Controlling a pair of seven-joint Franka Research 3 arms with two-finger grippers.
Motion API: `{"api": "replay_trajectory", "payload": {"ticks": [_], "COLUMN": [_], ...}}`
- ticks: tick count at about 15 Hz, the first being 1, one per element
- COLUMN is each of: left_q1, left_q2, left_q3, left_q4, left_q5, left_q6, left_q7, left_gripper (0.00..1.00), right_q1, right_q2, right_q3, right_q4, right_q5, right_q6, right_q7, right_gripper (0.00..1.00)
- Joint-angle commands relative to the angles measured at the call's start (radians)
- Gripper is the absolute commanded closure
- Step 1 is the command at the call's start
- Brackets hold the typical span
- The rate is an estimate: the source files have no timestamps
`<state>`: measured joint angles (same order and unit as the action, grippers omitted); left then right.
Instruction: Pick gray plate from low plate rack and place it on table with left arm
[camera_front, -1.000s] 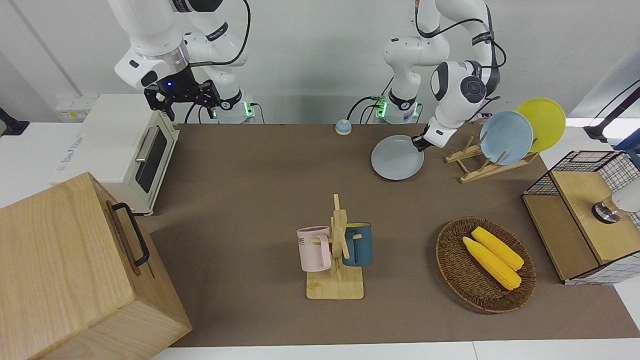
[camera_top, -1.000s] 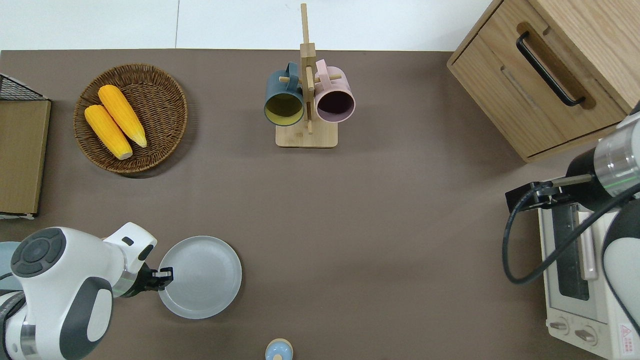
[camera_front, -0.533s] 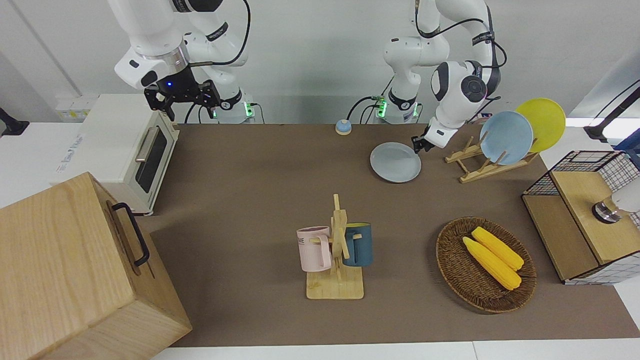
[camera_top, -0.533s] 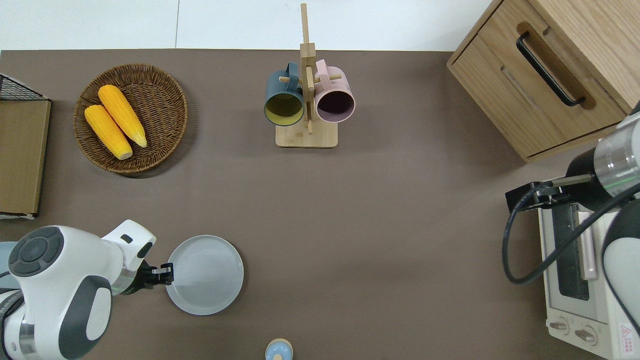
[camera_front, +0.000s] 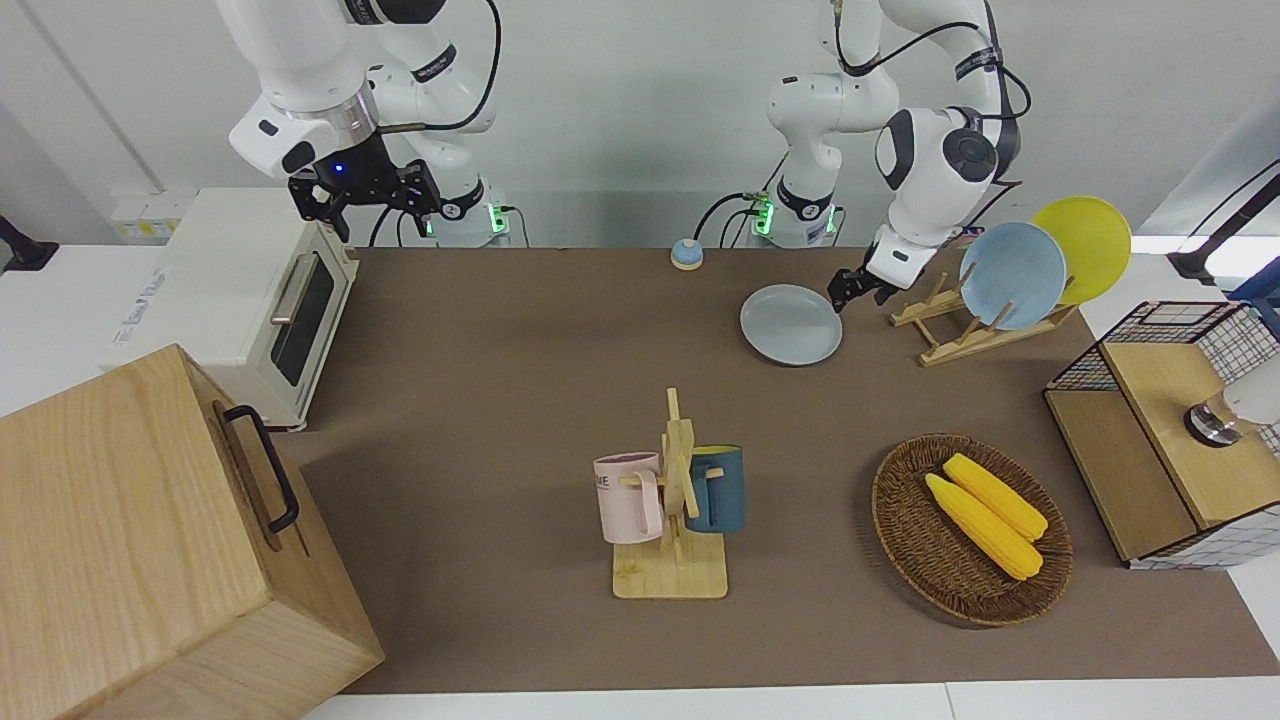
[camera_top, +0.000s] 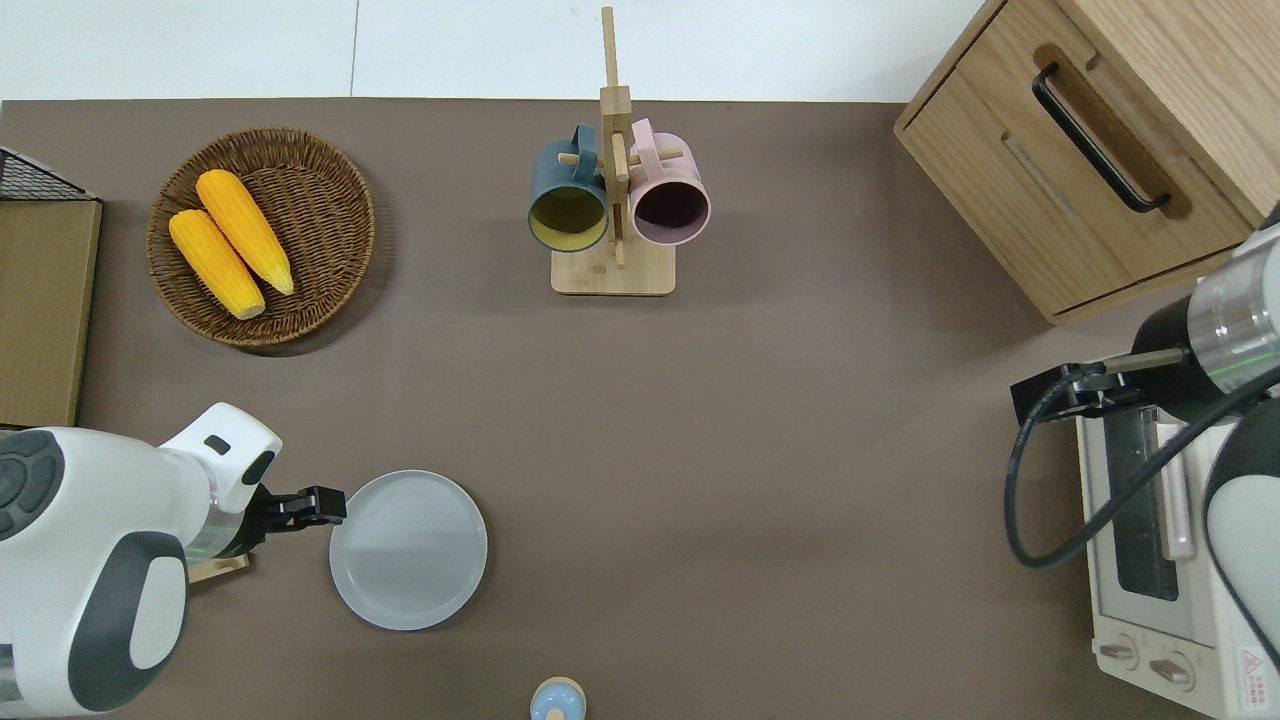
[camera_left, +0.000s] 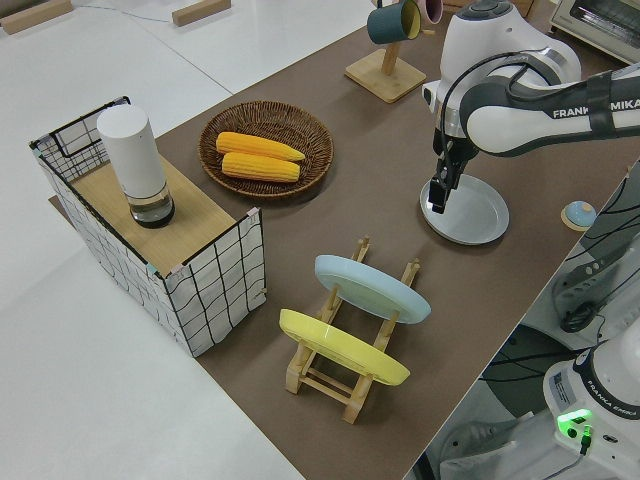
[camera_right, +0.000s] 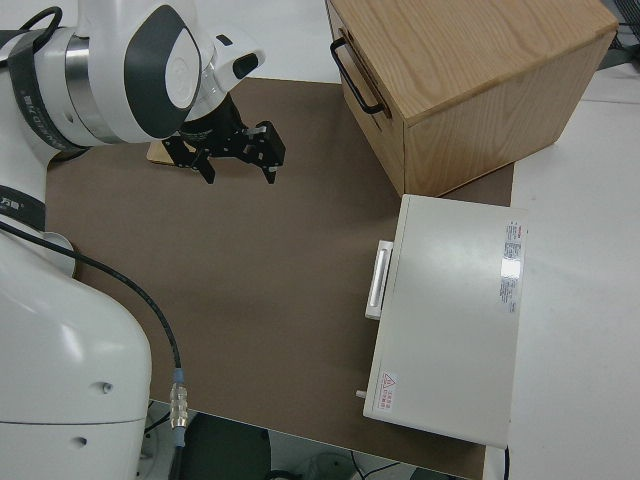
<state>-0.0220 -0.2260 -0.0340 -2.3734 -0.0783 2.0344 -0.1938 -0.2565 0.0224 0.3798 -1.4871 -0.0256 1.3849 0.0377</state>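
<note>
The gray plate (camera_front: 790, 324) lies flat on the brown table (camera_front: 500, 350), beside the low plate rack (camera_front: 960, 330) on its right-arm side; it also shows in the overhead view (camera_top: 408, 549) and the left side view (camera_left: 470, 212). My left gripper (camera_top: 325, 505) is open and empty, just off the plate's rim on the rack side, not touching it (camera_front: 840, 292) (camera_left: 437, 198). The rack (camera_left: 340, 370) holds a sky-blue plate (camera_front: 1012, 275) and a yellow plate (camera_front: 1085, 245). My right arm is parked, its gripper (camera_front: 365, 195) open (camera_right: 240, 160).
A mug stand (camera_front: 675, 500) with two mugs stands mid-table. A wicker basket (camera_front: 905, 540) holds two corn cobs. A wire-sided box (camera_front: 1170, 430), a toaster oven (camera_front: 250, 290), a wooden cabinet (camera_front: 150, 540) and a small blue bell (camera_front: 686, 254) stand round the edges.
My left gripper lowered the gray plate flat onto the table, let go of its rim, and drew back toward the rack. The right arm has not moved.
</note>
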Motion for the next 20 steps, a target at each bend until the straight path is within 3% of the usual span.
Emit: {"api": "replay_trajectory", "payload": {"ticks": [1, 4, 10, 17, 20], "left_q1": [-0.004, -0.015, -0.018, -0.030, -0.030], "left_q2": [0.007, 0.031, 0.040, 0.039, 0.045], "left_q3": [0.011, 0.051, 0.055, 0.054, 0.049], "left_q4": [0.100, 0.247, 0.485, 0.603, 0.620], "left_q5": [0.003, 0.063, 0.066, 0.069, 0.115], "left_q6": [-0.066, -0.187, -0.374, -0.402, -0.404], "left_q7": [-0.009, 0.002, 0.005, 0.004, 0.004], "left_gripper": [0.01, 0.01, 0.01, 0.00, 0.00], "right_q1": [-0.026, -0.026, -0.026, -0.026, -0.026], "right_q2": [-0.002, -0.002, -0.002, -0.002, -0.002], "right_q3": [0.024, 0.024, 0.024, 0.024, 0.024], "right_q4": [0.010, 0.010, 0.010, 0.010, 0.010], "right_q5": [-0.007, -0.008, -0.007, -0.008, -0.007], "right_q6": [-0.015, -0.015, -0.015, -0.015, -0.015], "right_q7": [0.013, 0.013, 0.013, 0.013, 0.013], "right_gripper": [0.017, 0.017, 0.017, 0.017, 0.017]}}
